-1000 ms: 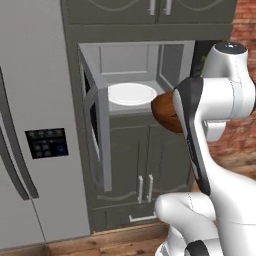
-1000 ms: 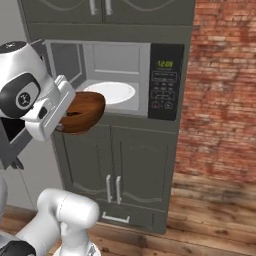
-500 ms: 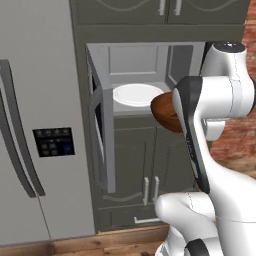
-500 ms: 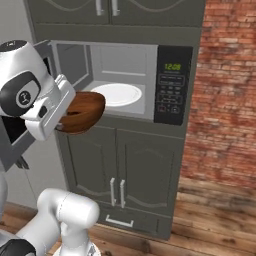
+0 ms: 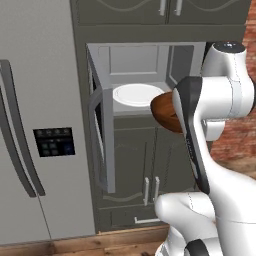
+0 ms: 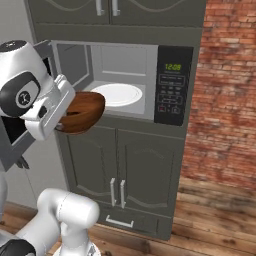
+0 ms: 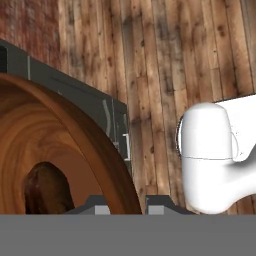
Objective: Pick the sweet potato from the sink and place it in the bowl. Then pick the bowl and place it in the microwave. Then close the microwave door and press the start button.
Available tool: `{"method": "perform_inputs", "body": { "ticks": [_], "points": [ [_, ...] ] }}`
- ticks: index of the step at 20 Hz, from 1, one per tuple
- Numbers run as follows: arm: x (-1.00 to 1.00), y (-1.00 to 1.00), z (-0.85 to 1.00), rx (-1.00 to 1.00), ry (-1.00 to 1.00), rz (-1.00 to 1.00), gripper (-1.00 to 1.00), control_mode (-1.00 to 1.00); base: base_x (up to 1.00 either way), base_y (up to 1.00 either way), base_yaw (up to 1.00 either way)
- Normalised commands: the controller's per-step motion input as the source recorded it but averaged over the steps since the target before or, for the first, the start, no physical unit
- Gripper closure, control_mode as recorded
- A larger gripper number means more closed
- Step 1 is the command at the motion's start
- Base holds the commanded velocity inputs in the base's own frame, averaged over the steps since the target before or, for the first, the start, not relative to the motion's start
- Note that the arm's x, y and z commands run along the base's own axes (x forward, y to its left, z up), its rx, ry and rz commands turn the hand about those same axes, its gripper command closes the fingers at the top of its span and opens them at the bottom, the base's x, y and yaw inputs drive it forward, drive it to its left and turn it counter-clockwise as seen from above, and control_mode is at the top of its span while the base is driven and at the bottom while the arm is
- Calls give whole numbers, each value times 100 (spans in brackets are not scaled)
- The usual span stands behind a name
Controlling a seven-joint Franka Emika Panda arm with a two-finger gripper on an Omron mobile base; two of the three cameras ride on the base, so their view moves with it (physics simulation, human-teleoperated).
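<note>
The claw gripped the rim of the glossy reddish-brown bowl, the dark sweet potato inside, just before the open microwave.

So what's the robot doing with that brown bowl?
The robot's gripper is pinching the rim of the wooden bowl and holding it up in front of the open microwave. The sweet potato sits inside the bowl. The microwave door is swung wide open, and the white plate inside has nothing on it yet.
</note>
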Motion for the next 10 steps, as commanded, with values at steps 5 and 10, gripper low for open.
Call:
{"method": "perform_inputs", "body": {
  "ticks": [5, 10],
  "points": [
    [24, -5, 0, 8, 0, 2, 100, -100, 0, 0, 0],
    [55, 0, 0, 7, 0, 6, 100, -100, 0, 0, 0]
  ]
}}
